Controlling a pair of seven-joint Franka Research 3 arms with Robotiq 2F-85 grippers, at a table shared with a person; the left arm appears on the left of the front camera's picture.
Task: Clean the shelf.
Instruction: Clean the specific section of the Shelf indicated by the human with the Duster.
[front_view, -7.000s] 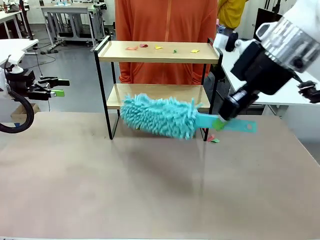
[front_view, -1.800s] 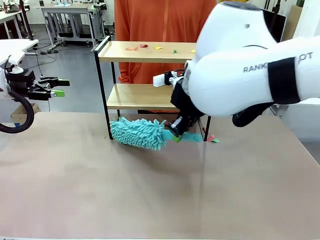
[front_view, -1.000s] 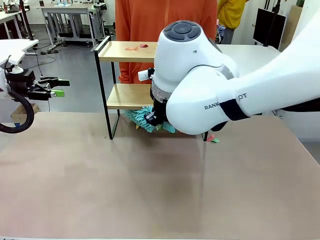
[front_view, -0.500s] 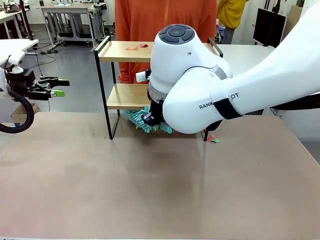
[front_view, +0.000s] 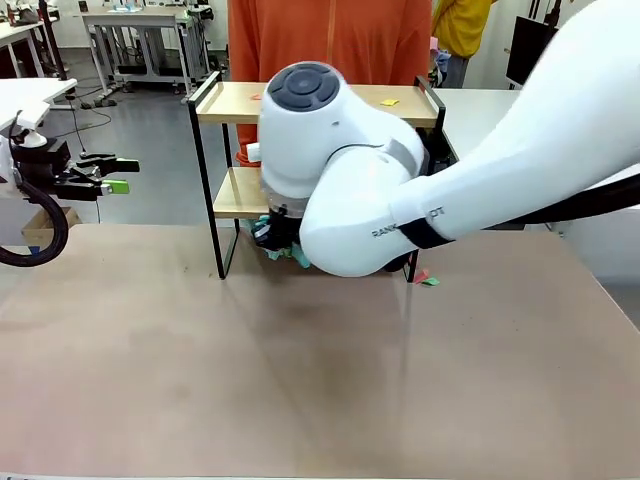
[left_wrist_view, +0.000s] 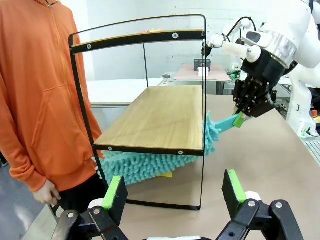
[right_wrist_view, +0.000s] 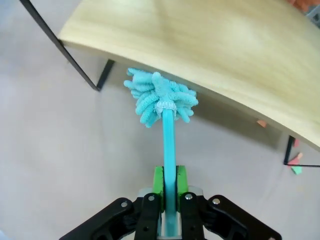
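Note:
The shelf (front_view: 228, 103) stands at the table's far side, with coloured paper scraps (front_view: 389, 101) on its top board. My right arm reaches across in front of it. My right gripper (right_wrist_view: 169, 182) is shut on the handle of a teal fluffy duster (right_wrist_view: 160, 97). The duster's head (left_wrist_view: 145, 165) lies on the table under the shelf's lower board (left_wrist_view: 165, 115), and the right gripper (left_wrist_view: 239, 119) holds the handle just outside the frame. In the front view only a tuft of the duster (front_view: 275, 250) shows. My left gripper (front_view: 115, 175) hangs open at the far left, its fingers (left_wrist_view: 115, 192) empty.
A person in an orange hoodie (front_view: 330, 40) stands right behind the shelf, one hand (left_wrist_view: 47, 192) hanging near its end. Loose paper scraps (front_view: 428, 281) lie on the table by the shelf's right foot. A yellow scrap (left_wrist_view: 165, 174) lies under the duster.
My right arm has swung to the left and pushed the duster farther under the lower board. The left arm has stayed still.

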